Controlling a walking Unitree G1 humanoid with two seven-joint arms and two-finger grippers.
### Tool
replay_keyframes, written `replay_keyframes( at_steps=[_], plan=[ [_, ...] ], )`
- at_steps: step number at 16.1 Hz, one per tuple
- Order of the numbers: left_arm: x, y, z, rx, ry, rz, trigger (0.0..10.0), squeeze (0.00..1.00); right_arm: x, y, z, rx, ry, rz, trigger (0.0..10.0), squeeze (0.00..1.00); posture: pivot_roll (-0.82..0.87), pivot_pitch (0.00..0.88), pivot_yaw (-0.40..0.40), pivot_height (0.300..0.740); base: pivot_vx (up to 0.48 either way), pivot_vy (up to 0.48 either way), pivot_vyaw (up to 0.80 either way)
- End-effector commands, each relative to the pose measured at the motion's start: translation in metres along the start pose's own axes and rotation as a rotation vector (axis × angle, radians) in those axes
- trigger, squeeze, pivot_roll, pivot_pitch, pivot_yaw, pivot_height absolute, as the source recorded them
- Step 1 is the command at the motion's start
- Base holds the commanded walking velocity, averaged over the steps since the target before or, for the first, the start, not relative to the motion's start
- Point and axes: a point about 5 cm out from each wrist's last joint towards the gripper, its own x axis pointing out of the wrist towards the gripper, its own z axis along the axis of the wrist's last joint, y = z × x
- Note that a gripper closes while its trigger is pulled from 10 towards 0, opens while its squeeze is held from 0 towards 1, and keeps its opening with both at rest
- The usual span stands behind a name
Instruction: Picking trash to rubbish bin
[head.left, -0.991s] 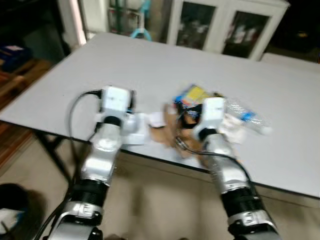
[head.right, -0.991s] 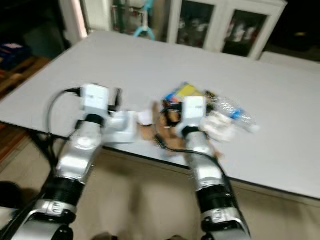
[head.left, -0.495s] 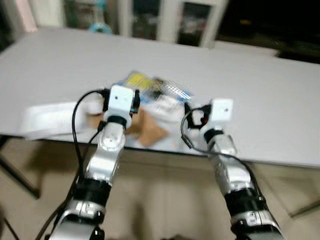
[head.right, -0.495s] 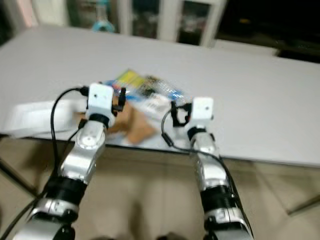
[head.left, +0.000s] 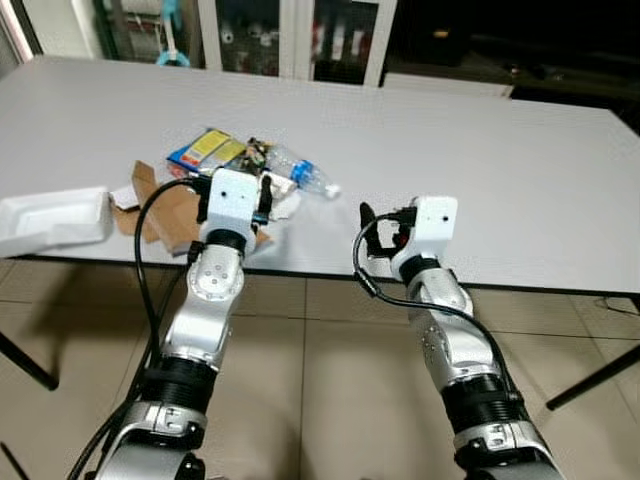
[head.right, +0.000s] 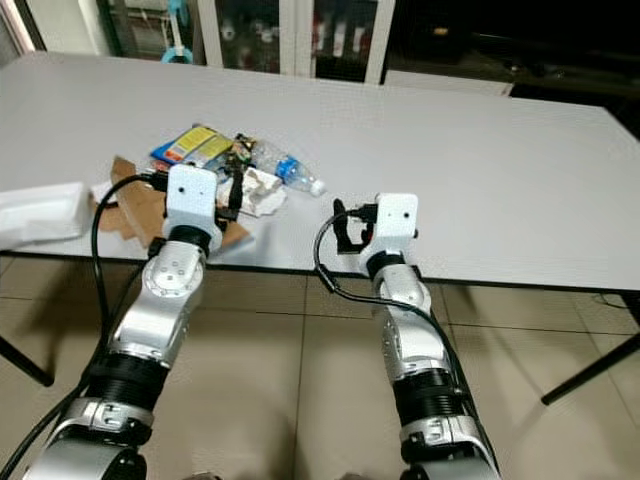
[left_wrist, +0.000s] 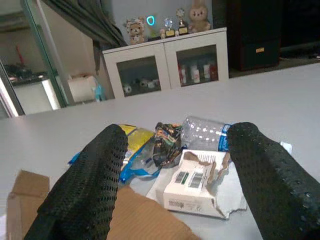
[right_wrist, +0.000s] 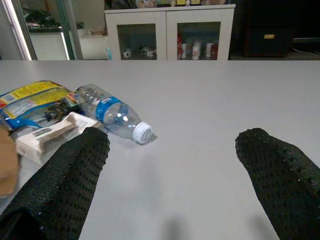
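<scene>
A pile of trash lies on the grey table (head.left: 480, 150) near its front edge: a yellow and blue snack wrapper (head.left: 208, 148), a clear plastic bottle (head.left: 300, 172) with a blue label, a torn white carton (left_wrist: 197, 185) and brown cardboard (head.left: 160, 215). My left gripper (left_wrist: 177, 135) is open at the table's front edge, pointing at the carton and the pile behind it. Off to the right of the pile, my right gripper (right_wrist: 175, 137) is open over bare table, holding nothing. The bottle (right_wrist: 112, 115) lies ahead of it to its left.
A white foam tray (head.left: 50, 218) sits at the table's left front edge, beside the cardboard. White cabinets with glass doors (head.left: 300, 35) stand behind the table. Tiled floor (head.left: 320, 380) lies below, with a dark table leg (head.left: 590, 375) at the right.
The camera has swung right, so the pile now sits left in the picture. My left gripper went from the foam tray to the pile. My right gripper went from the pile to bare table.
</scene>
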Motion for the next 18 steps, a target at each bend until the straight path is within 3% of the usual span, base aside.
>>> replay_keyframes(
  at_steps=[1, 14, 18],
  plan=[
    [-0.0001, 0.0042, -0.0002, -0.007, 0.006, 0.019, 10.0, 0.0, 0.001, 0.0035, 0.0038, 0.007, -0.011, 0.017, 10.0, 0.0, -0.05, 0.063, -0.089, 0.74, 0.0, 0.0, 0.0],
    [-0.0002, 0.0036, -0.0033, -0.008, 0.031, 0.019, 10.0, 0.0, 0.0004, 0.0047, 0.0015, 0.007, 0.004, 0.029, 10.0, 0.0, -0.05, 0.068, -0.089, 0.74, 0.0, 0.228, 0.0],
    [-0.0006, 0.004, -0.0038, -0.003, 0.032, 0.023, 10.0, 0.0, 0.0003, 0.0053, 0.001, 0.008, 0.007, 0.033, 10.0, 0.0, -0.05, 0.068, -0.087, 0.74, 0.0, 0.0, 0.0]
  ],
)
